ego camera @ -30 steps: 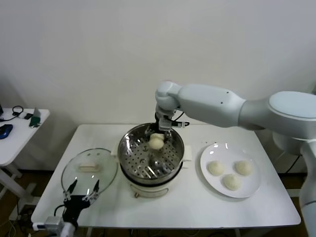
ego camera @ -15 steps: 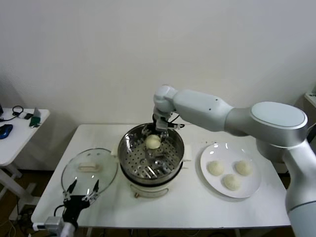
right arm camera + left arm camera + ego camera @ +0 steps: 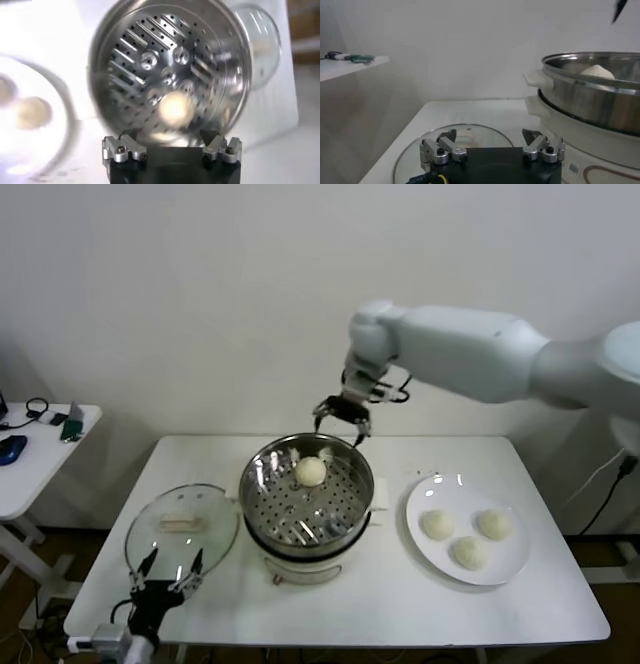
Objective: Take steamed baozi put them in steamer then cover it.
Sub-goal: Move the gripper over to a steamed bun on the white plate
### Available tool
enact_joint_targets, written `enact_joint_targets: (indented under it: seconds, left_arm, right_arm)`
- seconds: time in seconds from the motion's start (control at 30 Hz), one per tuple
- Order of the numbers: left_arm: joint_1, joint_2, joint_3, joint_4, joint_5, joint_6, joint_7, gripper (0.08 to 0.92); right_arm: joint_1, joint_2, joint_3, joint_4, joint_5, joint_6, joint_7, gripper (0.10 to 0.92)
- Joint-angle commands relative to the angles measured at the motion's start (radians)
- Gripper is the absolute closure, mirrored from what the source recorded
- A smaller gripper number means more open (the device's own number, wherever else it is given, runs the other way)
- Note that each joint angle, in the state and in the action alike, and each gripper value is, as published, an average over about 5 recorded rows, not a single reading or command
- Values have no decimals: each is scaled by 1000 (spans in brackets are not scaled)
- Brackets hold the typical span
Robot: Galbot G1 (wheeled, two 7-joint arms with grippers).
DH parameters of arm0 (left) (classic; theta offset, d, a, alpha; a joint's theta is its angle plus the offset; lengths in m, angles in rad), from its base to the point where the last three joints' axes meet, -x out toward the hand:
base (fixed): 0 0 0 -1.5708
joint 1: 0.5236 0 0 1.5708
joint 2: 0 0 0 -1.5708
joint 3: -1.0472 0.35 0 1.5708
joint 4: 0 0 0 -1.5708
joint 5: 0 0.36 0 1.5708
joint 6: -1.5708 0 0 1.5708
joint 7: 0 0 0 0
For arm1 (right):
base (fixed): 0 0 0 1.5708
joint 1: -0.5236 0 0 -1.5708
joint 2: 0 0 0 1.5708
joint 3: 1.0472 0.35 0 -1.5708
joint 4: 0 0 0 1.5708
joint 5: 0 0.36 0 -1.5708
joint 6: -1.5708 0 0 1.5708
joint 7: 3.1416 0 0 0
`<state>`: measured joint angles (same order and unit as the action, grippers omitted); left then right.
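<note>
My right tool (image 3: 341, 416) hangs wide open and empty above the steamer (image 3: 306, 496), because one baozi (image 3: 310, 471) now sits on its tray.

The plate (image 3: 30, 125) and its baozi (image 3: 32, 111) are blurred beyond detail in my right wrist view.

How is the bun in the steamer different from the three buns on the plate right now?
The bun in the steamer sits alone on the perforated steel tray of the steamer; the three buns lie clustered on the white plate. The steamer bun is at the table's middle, below the open right gripper; the plate buns lie further right. All four are small, round and off-white.
</note>
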<state>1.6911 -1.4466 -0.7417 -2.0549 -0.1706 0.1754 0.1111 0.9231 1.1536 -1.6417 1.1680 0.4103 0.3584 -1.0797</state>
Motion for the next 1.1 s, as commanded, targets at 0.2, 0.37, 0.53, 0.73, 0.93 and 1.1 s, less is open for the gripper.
enact_joint_targets:
  seconds: [0.2,0.37,0.53,0.73,0.93,1.1]
  left_arm:
    - [-5,7,5,0,-3,-1,2,177]
    - [-14,12,4,7,-13,-4,2,177]
    - [-25,14,6,4,-17,-2,3,177]
    - [-30,12,9,2,-17,0,4,177]
    - [-24,10,6,-3,-19,-3,5,177]
    - [-26,5,2,1,-20,-3,5,177]
  right_arm:
    - [346,-378,-492,343,341,-491,30,203]
    - [278,-493,-528,430,288,-588,111,203]
    - [100,-541,-416,424,208,-640,190,203]
    - [-128,-529,-242,363,135,-673,230,203]
    - [-328,-481,-94,241,86,-687,263,203]
    - [-446,-414,9,141,57,-689,281,203]
